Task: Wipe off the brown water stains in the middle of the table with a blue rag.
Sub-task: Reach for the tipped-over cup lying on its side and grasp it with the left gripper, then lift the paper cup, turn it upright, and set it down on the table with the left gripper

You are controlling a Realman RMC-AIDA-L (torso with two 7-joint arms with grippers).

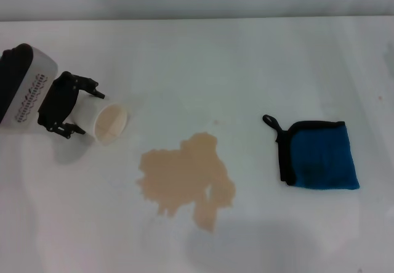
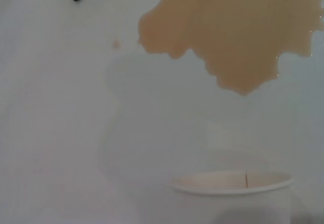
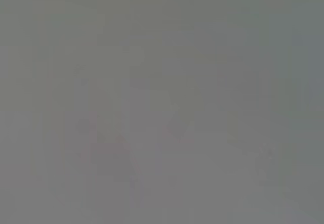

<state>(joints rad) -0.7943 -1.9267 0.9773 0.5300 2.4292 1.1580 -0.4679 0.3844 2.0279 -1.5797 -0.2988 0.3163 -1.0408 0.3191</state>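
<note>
The blue rag lies flat on the table, on the robot's right side, well apart from the brown water stains that spread over the middle of the tabletop. It appears folded, with black edging along the side that faces the stain and a small black loop at the far corner of that side. Treat it as light, soft and limp: it will likely sag and bunch when you lift it, and it offers no stiff edge to push against. Judge the best hold to be a pinch from above on the body of the cloth near the edged side, taking all layers at once; the loop is too small to rely on. Expect the cloth to slide on the smooth tabletop if you press sideways before you close on it

The stain is a flat, lobed, tan film with nothing to grasp; it will probably smear outward, so work the cloth from the stain's rim toward its centre

Beyond the stain, on the robot's left, the left gripper holds a white paper cup tipped on its side, its open mouth toward the stain, with the jaws clamped around the cup's wall. The left wrist view shows the cup's rim close up and the stain beyond it

The right gripper appears in no view; its wrist view shows only blank grey, so you cannot tell how its jaws stand
</note>
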